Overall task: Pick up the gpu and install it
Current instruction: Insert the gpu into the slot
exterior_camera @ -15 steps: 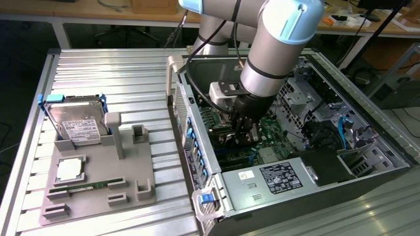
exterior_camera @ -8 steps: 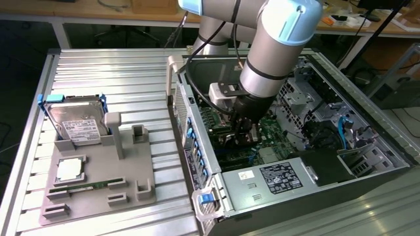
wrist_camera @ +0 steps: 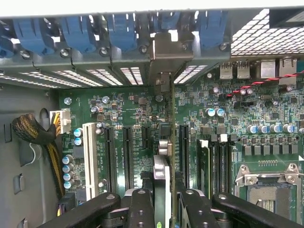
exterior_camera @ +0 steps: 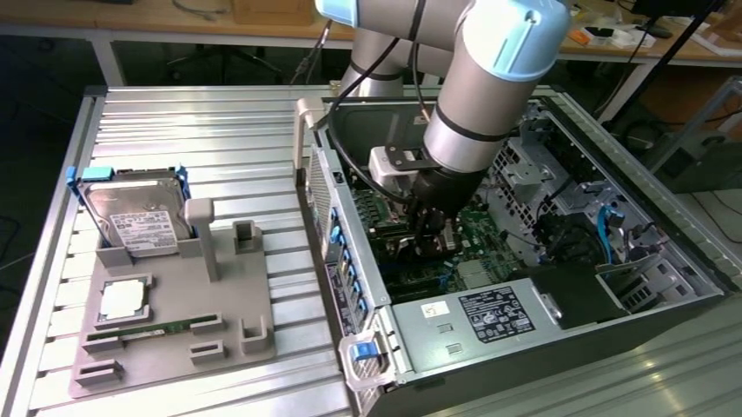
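Gripper [wrist_camera: 164, 202] clenched on the gpu [wrist_camera: 161, 142], deep inside the open computer case [exterior_camera: 649, 321]. Pickup done, by the look of it; seating seemingly unfinished, card edge-on just above the green motherboard [wrist_camera: 118, 109], over a slot. Thin and dark seen edgewise, silvery bracket [wrist_camera: 164, 52] at the far end from the fingers, up against the rear slot openings under the blue clips [wrist_camera: 76, 31].

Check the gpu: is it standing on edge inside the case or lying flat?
On edge. The gpu stands edge-down over the motherboard slots, clamped between the fingers; full seating cannot be told.
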Motion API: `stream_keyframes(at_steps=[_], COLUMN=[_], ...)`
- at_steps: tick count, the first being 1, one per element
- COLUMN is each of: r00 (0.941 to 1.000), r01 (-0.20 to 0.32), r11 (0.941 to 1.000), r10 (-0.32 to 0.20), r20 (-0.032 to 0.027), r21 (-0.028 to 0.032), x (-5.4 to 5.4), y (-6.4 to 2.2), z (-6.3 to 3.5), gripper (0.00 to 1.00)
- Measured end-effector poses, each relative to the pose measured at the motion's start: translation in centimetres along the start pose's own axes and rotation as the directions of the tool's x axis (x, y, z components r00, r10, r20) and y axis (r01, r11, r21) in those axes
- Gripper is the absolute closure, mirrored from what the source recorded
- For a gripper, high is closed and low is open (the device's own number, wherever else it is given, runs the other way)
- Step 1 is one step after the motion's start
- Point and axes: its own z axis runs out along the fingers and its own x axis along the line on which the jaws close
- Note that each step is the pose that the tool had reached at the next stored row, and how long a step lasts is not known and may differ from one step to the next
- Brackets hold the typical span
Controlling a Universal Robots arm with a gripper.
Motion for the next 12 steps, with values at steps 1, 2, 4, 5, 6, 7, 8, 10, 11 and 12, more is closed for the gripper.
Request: stream_keyframes(at_steps=[1,2,4,5,6,7,8,10,11,12], r00=[1.0,1.0,1.0,1.0,1.0,1.0,1.0,1.0,1.0,1.0], r01=[0.0,0.0,0.0,0.0,0.0,0.0,0.0,0.0,0.0,0.0], r11=[1.0,0.9999,0.9991,0.9991,0.9991,0.9991,0.9991,0.9991,0.9991,0.999], r10=[0.0,0.0,0.0,0.0,0.0,0.0,0.0,0.0,0.0,0.0], r20=[0.0004,0.0001,0.0001,0.0001,0.0001,0.0002,0.0002,0.0002,0.0003,0.0006], r21=[-0.0047,-0.0165,-0.043,-0.0432,-0.0433,-0.0435,-0.0435,-0.0433,-0.0432,-0.0453], x=[0.0,0.0,0.01,0.02,0.01,0.01,0.0,0.0,0.0,-0.01], y=[-0.01,0.02,-0.01,-0.04,-0.07,-0.16,-0.3,-0.52,-0.55,-0.56], z=[-0.05,-0.1,-0.16,-0.16,-0.17,-0.16,-0.16,-0.17,-0.16,-0.15], gripper=[0.73,0.73,0.73,0.73,0.73,0.73,0.73,0.73,0.73,0.73])
